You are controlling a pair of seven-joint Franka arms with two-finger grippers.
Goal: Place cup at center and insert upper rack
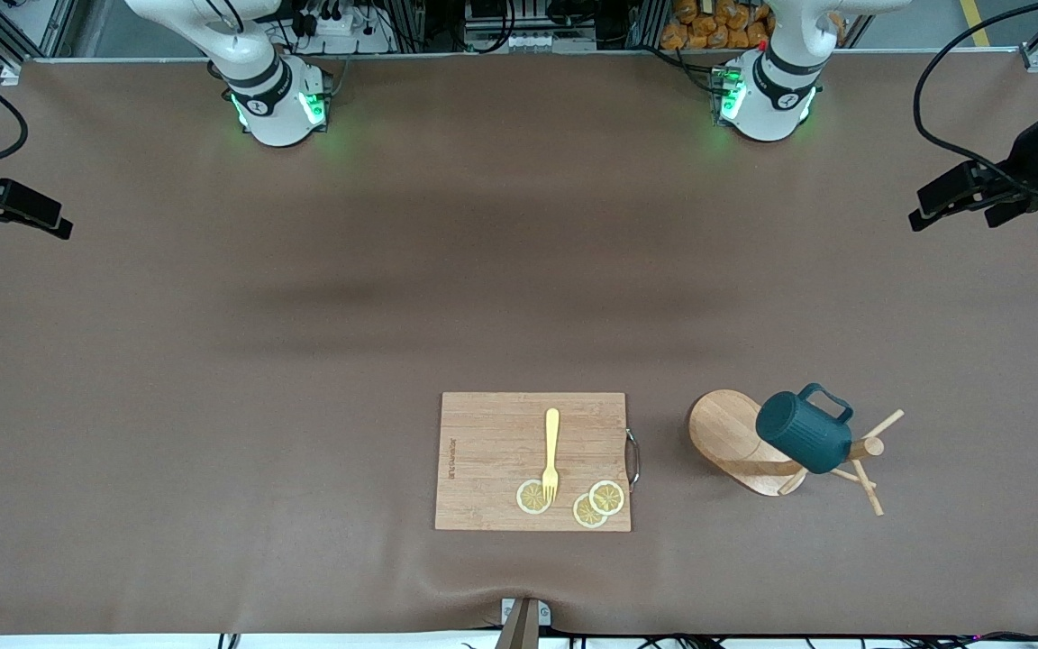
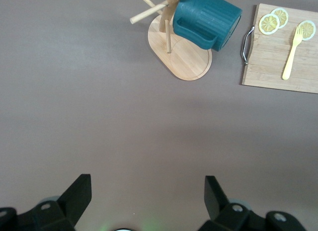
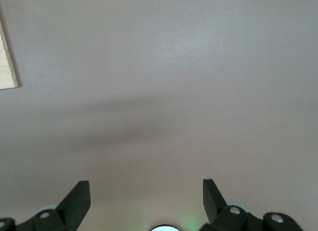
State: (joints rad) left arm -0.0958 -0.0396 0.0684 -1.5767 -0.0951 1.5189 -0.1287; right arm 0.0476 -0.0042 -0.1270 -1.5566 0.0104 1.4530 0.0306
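One cup point(image 1: 803, 434) hangs on the one upper rack point(image 1: 735, 435), which stands toward the left arm's end of the table point(image 1: 303, 361); the cup is tipped, mouth toward the oval base, handle up. Beside the rack lies one cutting board point(image 1: 492, 451) carrying one yellow fork point(image 1: 551, 453) and three lemon slices point(image 1: 598, 504). The left claw point(image 2: 147, 196) hangs wide and empty over bare table; the right claw point(image 3: 146, 196), also wide and empty, waits over the other end.

Front camera looks down from high over the bench point(image 1: 213, 361); 2 wrist cameras face it, all sharing the cutting board point(image 1: 532, 461).
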